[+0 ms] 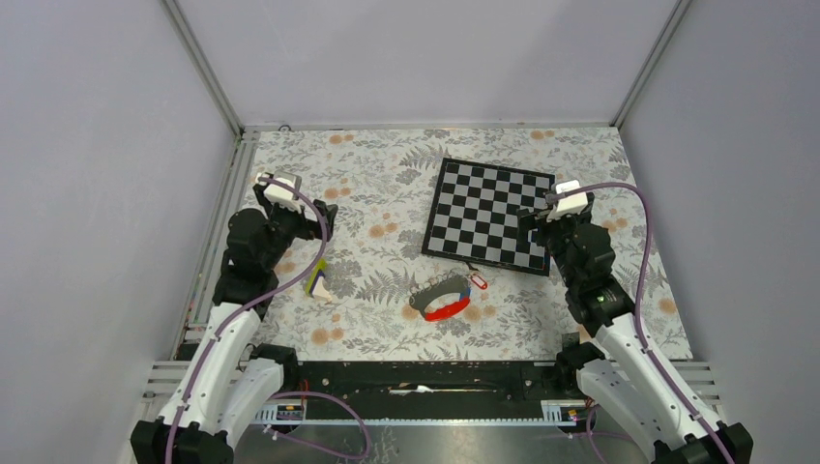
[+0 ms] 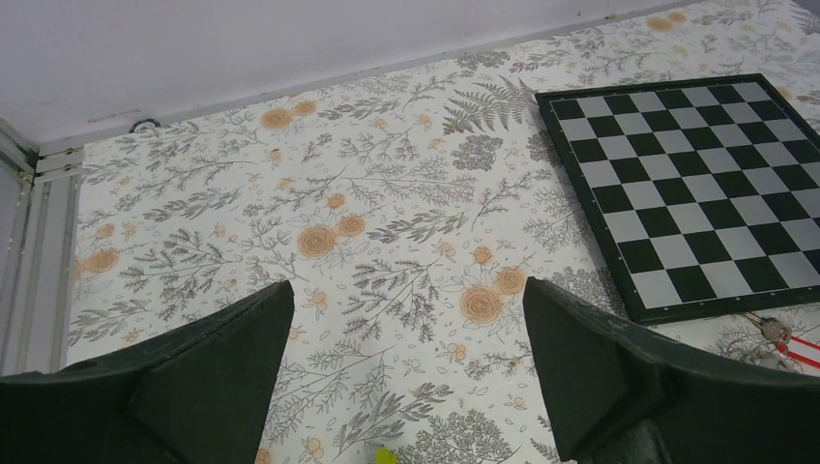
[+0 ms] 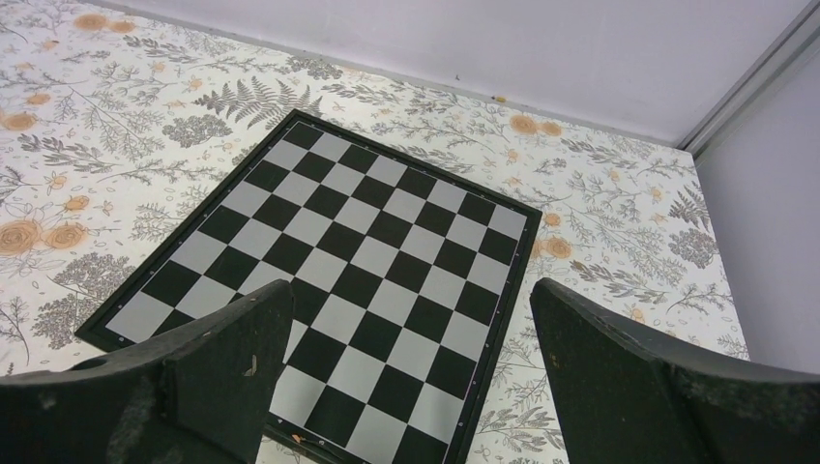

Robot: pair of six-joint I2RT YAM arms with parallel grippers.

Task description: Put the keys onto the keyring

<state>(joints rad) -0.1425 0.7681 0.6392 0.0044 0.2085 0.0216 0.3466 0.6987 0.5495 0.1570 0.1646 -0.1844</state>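
The keyring [image 1: 443, 298], a grey strap loop with a bright red section, lies on the floral cloth near the front middle. The keys [image 1: 477, 281], with a red tag and a blue tag, lie just right of it, beside the chessboard's near edge. A key and its red tag also show at the right edge of the left wrist view [image 2: 788, 338]. My left gripper [image 1: 326, 215] [image 2: 406, 290] is open and empty, above the cloth left of the keyring. My right gripper [image 1: 529, 220] [image 3: 411, 290] is open and empty, above the chessboard's right part.
A black-and-white chessboard [image 1: 488, 213] [image 2: 696, 184] [image 3: 358, 242] lies tilted at the back right of the middle. A yellow-green and white wedge block [image 1: 316, 280] stands under the left arm; its tip shows in the left wrist view [image 2: 385, 454]. Walls enclose three sides.
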